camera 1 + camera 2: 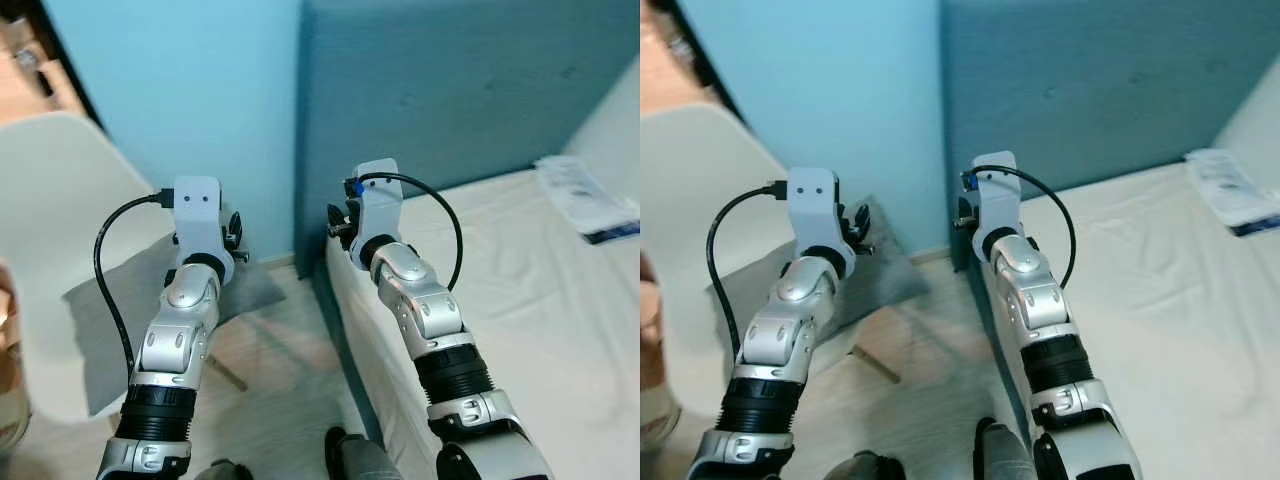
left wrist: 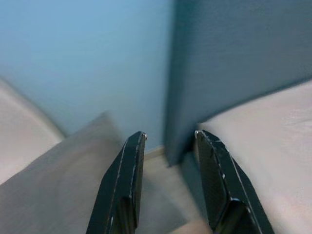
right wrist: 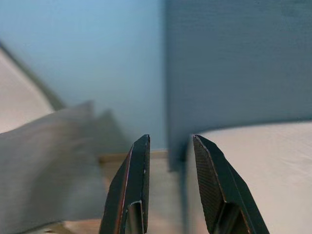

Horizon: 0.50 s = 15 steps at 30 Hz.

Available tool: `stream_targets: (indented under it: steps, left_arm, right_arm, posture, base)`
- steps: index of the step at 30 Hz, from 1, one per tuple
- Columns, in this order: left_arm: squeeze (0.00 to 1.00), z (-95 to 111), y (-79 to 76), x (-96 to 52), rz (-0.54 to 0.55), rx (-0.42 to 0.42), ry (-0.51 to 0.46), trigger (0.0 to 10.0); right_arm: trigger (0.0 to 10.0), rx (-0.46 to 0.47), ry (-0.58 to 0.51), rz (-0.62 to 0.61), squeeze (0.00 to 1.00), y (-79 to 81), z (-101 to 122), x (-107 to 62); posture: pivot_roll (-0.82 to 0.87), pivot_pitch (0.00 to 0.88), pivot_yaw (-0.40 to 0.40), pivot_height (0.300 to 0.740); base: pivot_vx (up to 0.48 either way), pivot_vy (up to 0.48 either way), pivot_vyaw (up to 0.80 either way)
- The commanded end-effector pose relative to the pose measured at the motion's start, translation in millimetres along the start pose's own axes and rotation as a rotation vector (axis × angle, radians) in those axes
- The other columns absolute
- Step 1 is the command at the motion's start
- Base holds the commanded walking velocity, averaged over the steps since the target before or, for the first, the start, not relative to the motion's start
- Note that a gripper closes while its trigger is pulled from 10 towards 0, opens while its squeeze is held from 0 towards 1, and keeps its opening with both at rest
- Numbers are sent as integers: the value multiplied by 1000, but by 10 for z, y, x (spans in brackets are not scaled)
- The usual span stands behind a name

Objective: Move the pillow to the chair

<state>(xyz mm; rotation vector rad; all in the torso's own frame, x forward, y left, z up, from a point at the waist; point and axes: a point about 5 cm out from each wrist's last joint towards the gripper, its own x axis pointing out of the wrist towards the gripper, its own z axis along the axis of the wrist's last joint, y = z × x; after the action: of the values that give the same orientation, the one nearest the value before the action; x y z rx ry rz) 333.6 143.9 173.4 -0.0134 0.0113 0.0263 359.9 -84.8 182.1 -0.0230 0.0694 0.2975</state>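
pale blue wall (image 1: 190, 90) across the far left; dark teal headboard (image 1: 470, 90) across the far right, meeting it at a vertical edge near centre.

bed (image 1: 520, 300) with a cream sheet runs along the right, its near-left edge beside a strip of light wood floor (image 1: 290, 380). a white printed packet (image 1: 585, 195) lies flat on the sheet at the far right.

white chair (image 1: 50, 200) on the left, curved shell back rising toward the far left corner.

grey pillow (image 1: 120, 300) lies on the chair seat, one corner reaching right over the seat edge toward the floor gap. it is already on the chair, apart from both grippers.

two silver arms reach forward from the near edge. left arm over the pillow, a black cable looping off its wrist; right arm over the left edge of the bed, also with a looped cable.

left gripper (image 2: 168, 136): fingers spread, a clear gap between them, nothing held; pillow and headboard edge seen beyond the tips.

right gripper (image 3: 170, 141): fingers spread too, empty; bed edge and pillow beyond.

dark foot shapes at the near bottom edge, blurred.

a thin pale stick (image 1: 228, 375) on the floor below the chair; cannot tell if it is a chair leg.
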Motion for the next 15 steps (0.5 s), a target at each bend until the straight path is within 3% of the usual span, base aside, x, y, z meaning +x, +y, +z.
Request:
stream_targets:
  steps: [1, 15]
  left_arm:
    - [0, -73, 10, -25, -3, -3, 25, 10000]
    - [0, -73, -12, -24, -31, -12, 29, 10000]
  right_arm:
    - [10000, 16, 12, -4, 0, -4, -23, -19]
    - [10000, 60, 36, -58, 0, -90, -51, -34]
  posture:
    - [23, 170, -22, 694]
    - [22, 153, -22, 694]
  base:
    - [0, 0, -800]
    - [0, 0, -800]
